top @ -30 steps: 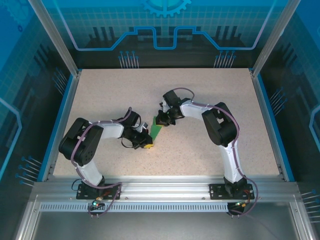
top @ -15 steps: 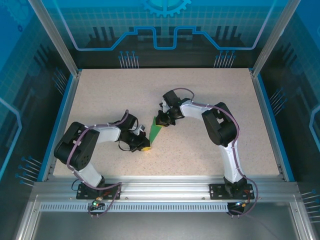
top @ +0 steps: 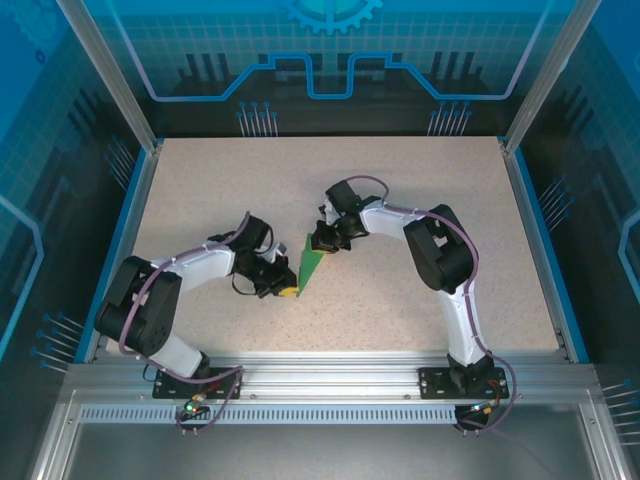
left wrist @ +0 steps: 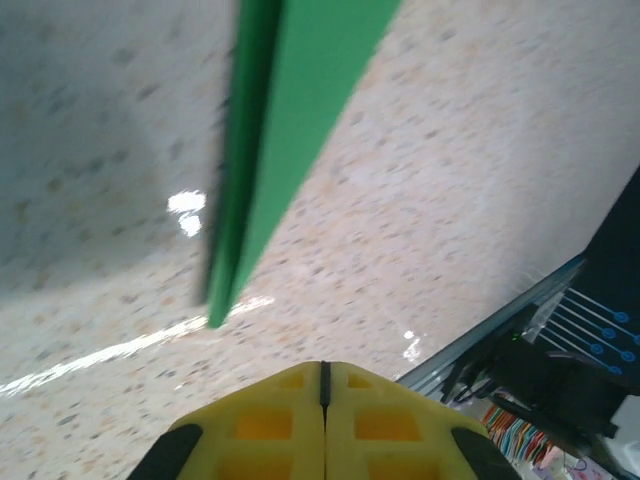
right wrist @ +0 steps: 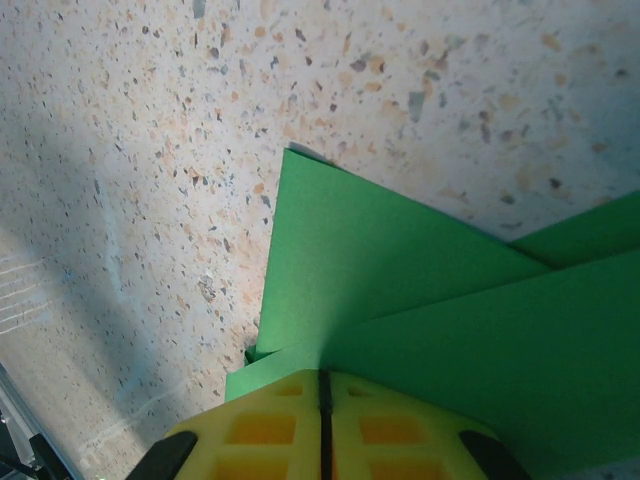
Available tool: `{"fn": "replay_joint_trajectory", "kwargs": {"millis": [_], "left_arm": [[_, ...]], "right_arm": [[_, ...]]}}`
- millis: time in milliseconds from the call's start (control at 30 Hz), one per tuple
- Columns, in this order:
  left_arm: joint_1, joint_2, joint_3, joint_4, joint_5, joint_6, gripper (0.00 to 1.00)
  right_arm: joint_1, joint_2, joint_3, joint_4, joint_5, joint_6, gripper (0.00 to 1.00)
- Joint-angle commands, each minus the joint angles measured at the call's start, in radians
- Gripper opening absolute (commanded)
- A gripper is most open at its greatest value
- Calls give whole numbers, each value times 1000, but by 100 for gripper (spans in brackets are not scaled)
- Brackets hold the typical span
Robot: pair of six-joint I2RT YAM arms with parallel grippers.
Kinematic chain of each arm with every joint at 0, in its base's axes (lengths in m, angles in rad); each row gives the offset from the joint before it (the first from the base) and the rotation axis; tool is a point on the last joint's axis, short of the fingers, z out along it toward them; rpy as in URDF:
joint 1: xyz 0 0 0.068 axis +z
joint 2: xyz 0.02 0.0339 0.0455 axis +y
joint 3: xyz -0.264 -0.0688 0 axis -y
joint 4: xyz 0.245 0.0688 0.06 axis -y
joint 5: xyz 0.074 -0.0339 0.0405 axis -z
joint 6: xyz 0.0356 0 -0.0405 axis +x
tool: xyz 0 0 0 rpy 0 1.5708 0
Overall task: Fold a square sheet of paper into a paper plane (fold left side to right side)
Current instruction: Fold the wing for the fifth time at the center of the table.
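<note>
While the paper lies on the table near the middle of the top view as a slim folded green wedge, its long axis runs from upper right to lower left, with the upper end under the right arm and the narrow tip toward the left arm. The right fingers sit on that upper end. In the right wrist view they are closed tight, and layered green paper spreads out from beneath them toward the right of the frame. Whether they pinch a layer or merely press it flat cannot be told. The left fingers are just beside the lower tip, closed as well and holding nothing. In the left wrist view their yellow tips sit at bottom centre, and the paper's point reaches down toward them from the top of the frame, with a bare strip of table between. The left arm is the nearer to the free tip, so the next press along the crease probably falls to it, working up that axis while the right end is pinned.
</note>
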Motion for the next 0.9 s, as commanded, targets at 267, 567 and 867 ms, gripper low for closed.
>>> {"fn": "replay_joint_trajectory", "kwargs": {"millis": [267,567,867], "left_arm": [[0,185,72,46,41,33,7],[-12,206,6,23,-5,45,7],[-14,164,-81,1,-31,47,5]], "right_arm": [[0,54,-20,-70,101,-18,9],[0,51,-16,-84,113,-26,9],[-2,52,-7,-98,122,-32,9]]}}
